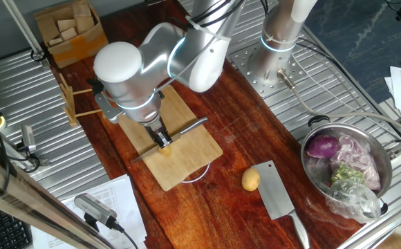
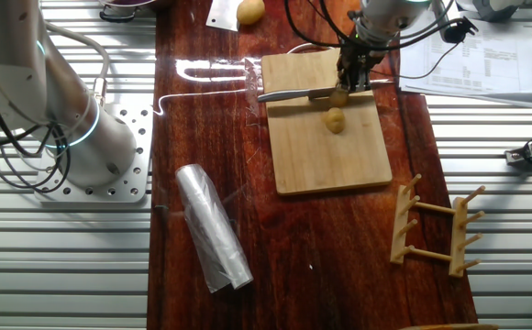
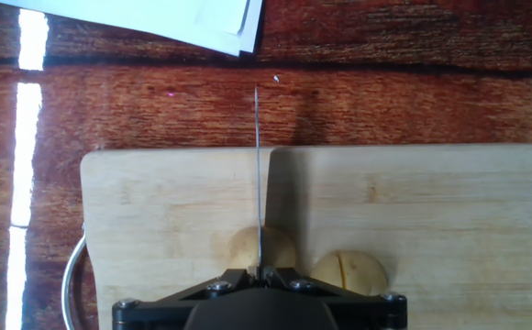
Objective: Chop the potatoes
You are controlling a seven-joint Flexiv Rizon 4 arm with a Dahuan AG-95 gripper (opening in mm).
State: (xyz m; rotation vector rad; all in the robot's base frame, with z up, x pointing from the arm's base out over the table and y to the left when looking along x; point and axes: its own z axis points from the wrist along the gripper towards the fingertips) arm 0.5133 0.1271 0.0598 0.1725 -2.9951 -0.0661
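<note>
Two-finger gripper (image 2: 352,75) clamped on thin steel knife (image 2: 289,93), blade edge on left small yellow-tan potato (image 3: 261,249) on pale bamboo cutting board (image 2: 330,151). Right potato (image 3: 350,272) already scored; neither fully chopped yet.

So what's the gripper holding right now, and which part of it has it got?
The gripper holds a knife, clamped about mid-length, by the blade, with the blade edge-down over one potato on the cutting board.

We see our hand (image 2: 351,73) low over the far end of the cutting board (image 2: 330,151), closed on a knife (image 2: 293,93) lying crosswise. One potato (image 2: 335,120) sits just near of it. A plastic roll (image 2: 213,227) lies left on the counter (image 2: 202,137).
</note>
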